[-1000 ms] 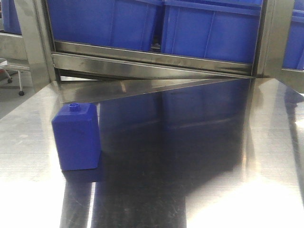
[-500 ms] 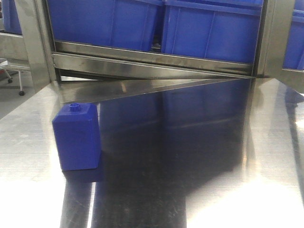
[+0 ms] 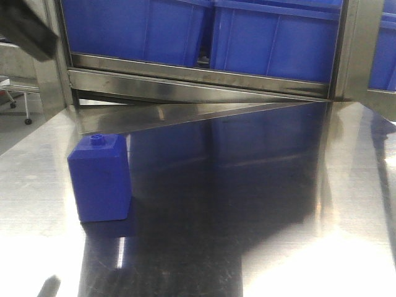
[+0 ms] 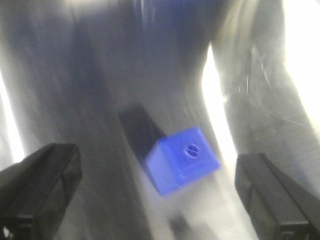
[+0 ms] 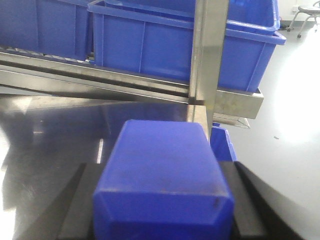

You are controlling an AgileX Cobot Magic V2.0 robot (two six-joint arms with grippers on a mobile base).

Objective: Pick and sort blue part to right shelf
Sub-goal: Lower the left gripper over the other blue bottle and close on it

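My right gripper (image 5: 162, 200) is shut on the blue part (image 5: 165, 170), a solid-blue block with bevelled edges that fills the right wrist view; its cap is hidden. A similar blue block with a small round knob (image 3: 100, 179) stands upright on the left of the steel table (image 3: 247, 216). In the blurred left wrist view that knobbed block (image 4: 182, 160) lies below my left gripper (image 4: 157, 200), between its wide-open fingers (image 4: 40, 185) and untouched. A dark piece of the left arm (image 3: 25, 28) shows in the front view's top left corner.
Blue bins (image 3: 272, 37) sit on the steel shelf rail (image 3: 198, 80) behind the table. A steel upright post (image 5: 207, 60) stands straight ahead of the held part, in front of another blue bin (image 5: 150, 45). Pale floor lies to the right (image 5: 290, 150).
A dark piece of the left arm has come into the front view's top left corner, and a shadow has appeared at bottom left. The knobbed block has not moved.
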